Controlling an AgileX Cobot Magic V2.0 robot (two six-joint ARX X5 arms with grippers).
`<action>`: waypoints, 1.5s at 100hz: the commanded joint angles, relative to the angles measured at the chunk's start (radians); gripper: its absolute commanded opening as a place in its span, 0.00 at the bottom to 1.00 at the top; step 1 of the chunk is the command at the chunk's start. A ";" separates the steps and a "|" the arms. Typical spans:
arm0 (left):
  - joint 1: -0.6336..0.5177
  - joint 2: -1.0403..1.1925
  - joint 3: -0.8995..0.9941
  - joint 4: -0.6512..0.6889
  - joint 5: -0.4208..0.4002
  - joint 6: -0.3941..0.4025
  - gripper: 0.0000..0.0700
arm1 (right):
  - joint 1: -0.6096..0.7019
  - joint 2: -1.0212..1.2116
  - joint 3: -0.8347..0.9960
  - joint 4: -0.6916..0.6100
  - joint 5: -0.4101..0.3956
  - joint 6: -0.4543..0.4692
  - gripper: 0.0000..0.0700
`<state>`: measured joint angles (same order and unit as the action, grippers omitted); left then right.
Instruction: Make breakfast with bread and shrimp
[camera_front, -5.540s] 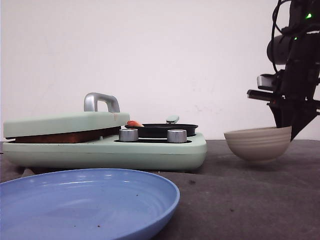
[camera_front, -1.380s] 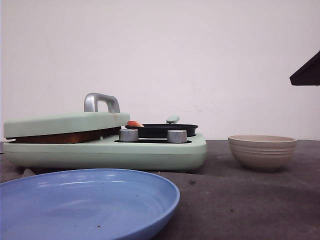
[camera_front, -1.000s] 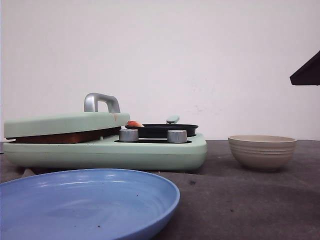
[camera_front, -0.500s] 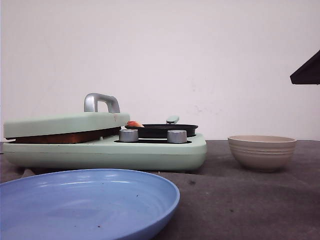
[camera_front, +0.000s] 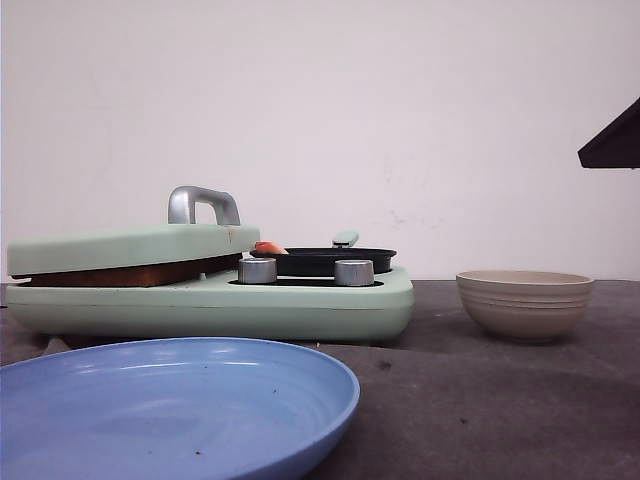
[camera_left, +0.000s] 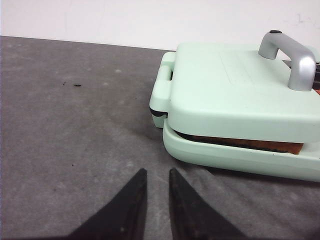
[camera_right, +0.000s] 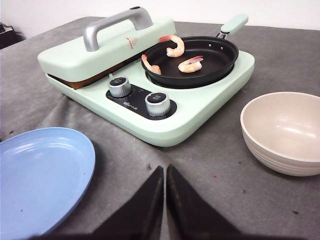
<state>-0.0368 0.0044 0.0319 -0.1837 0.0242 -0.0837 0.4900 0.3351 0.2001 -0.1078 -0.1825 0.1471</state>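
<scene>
Right gripper (camera_right: 164, 200) seen pretty much closed, nothing held, above dark grey mat (camera_right: 220, 165). Left gripper (camera_left: 156, 197) narrowly parted, empty. Three shrimp (camera_right: 191, 63) sat in black pan (camera_right: 220, 62) on mint cooker (camera_right: 200, 112). Bread (camera_left: 245, 144) pressed under lid (camera_left: 235, 95). Beige bowl (camera_right: 285, 130), blue plate (camera_right: 40, 175) nearby. Plain white wall (camera_front: 400, 110) behind.
</scene>
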 joint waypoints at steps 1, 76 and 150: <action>-0.001 0.000 -0.017 -0.004 0.001 0.013 0.00 | 0.004 0.000 0.003 0.011 0.000 0.010 0.00; -0.001 0.000 -0.017 -0.003 0.001 0.013 0.00 | -0.183 -0.320 -0.188 -0.008 0.374 -0.267 0.00; -0.001 -0.001 -0.016 -0.004 0.001 0.013 0.00 | -0.335 -0.332 -0.189 -0.076 0.230 -0.206 0.00</action>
<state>-0.0372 0.0051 0.0319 -0.1837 0.0246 -0.0837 0.1558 0.0040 0.0170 -0.1764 0.0330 -0.0738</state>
